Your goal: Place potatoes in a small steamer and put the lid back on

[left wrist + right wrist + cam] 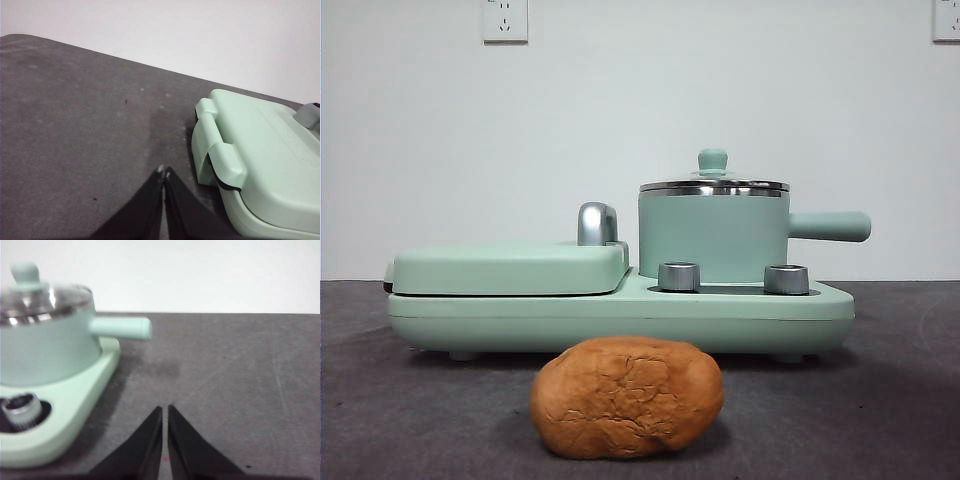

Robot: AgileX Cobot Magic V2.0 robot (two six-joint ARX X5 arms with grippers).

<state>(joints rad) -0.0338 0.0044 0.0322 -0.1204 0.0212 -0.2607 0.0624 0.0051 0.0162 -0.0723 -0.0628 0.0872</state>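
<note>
Potato (627, 397), large, oval and orange-brown with cracked, wrinkled skin, lies on the dark grey worktop (880, 400) nearest the camera, just in front of a mint-green cooker base (620, 315). Behind it, on the base's right side, stands the small steamer (713, 238), a smooth cylindrical pot with a straight side handle, its glass lid (713, 184) on. The left end effector (164, 172) and right end effector (164, 410) hover over bare worktop, jaws together, well apart from the potato.
</note>
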